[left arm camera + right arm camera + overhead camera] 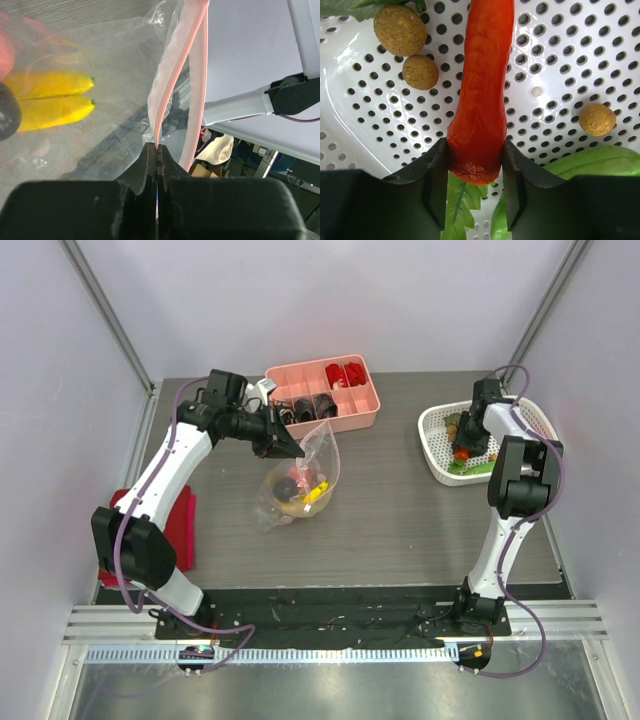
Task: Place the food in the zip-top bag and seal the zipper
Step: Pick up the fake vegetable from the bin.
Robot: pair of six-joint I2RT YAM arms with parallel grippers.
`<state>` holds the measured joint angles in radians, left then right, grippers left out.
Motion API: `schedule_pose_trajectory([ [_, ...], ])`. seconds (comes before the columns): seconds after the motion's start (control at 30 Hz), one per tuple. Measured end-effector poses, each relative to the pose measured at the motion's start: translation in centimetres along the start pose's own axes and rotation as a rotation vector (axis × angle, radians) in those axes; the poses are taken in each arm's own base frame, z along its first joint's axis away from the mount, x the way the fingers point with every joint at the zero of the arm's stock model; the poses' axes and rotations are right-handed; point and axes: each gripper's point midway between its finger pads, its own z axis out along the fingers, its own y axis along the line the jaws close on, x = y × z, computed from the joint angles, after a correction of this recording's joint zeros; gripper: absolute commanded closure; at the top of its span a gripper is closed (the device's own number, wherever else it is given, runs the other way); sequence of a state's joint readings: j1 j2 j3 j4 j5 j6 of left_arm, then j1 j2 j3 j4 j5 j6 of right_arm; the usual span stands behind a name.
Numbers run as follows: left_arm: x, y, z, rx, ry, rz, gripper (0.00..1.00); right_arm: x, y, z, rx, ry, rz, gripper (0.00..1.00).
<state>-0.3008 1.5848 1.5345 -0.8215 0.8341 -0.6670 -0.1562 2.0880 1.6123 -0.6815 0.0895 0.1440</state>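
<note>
Left end effector (pixel 158 150) pinches zipper (pixel 164 95); right (pixel 474 152) grips carrot (pixel 481 85).

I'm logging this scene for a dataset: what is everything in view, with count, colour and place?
clear crinkly zip-top bag: one, clear, centre
pink zipper strip: one, pale pink, bag mouth
yellow toy bananas: two, yellow, inside bag
white perforated basket: one, white, right
orange-red toy carrot: one, orange-red, in basket
tan toy balls: three, tan, basket
green toy leaves: several, green, basket
pink compartment tray: one, pink, back of grey table
red flat object: one, red, left table edge
left gripper: black, shut on zipper strip
right gripper: black, shut on carrot
</note>
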Motion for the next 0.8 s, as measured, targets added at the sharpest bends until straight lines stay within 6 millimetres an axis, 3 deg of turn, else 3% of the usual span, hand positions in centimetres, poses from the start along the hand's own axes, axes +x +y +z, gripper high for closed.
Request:
schedule_pose_trajectory([
  [0.17, 0.0, 0.1, 0.0, -0.002, 0.0, 0.0, 1.0, -0.5, -0.7, -0.9, -0.056, -0.005, 0.055, 0.9],
  [0.2, 0.0, 0.1, -0.1, -0.002, 0.001, 0.0, 1.0, -1.0, -0.9, -1.7, -0.079, -0.019, 0.067, 0.99],
  [0.3, 0.0, 0.1, -0.1, -0.003, 0.002, -0.001, 1.0, -3.1, -0.2, -6.0, -0.204, -0.109, 0.089, 0.99],
  [0.37, 0.0, 0.1, -0.1, -0.002, 0.002, -0.002, 1.0, -5.1, 0.6, -10.7, -0.314, -0.244, 0.096, 0.99],
  [0.43, 0.1, 0.0, -0.1, 0.001, 0.003, -0.006, 1.0, -6.9, 2.8, -18.7, -0.472, -0.458, 0.071, 0.99],
  [0.53, 0.0, 0.0, -0.1, 0.003, 0.002, -0.007, 1.0, -7.4, 7.1, -29.1, -0.686, -0.718, -0.029, 0.99],
  [0.6, 0.0, -0.1, -0.1, 0.004, 0.002, -0.007, 1.0, -6.2, 10.6, -35.3, -0.845, -0.856, -0.121, 0.99],
  [0.7, 0.0, -0.1, -0.1, 0.007, 0.003, -0.006, 1.0, -2.8, 15.8, -41.2, -1.055, -0.958, -0.246, 0.99],
  [0.8, 0.1, -0.2, -0.1, 0.011, 0.006, -0.006, 1.0, 1.2, 20.6, -43.6, -1.219, -0.952, -0.344, 0.99],
])
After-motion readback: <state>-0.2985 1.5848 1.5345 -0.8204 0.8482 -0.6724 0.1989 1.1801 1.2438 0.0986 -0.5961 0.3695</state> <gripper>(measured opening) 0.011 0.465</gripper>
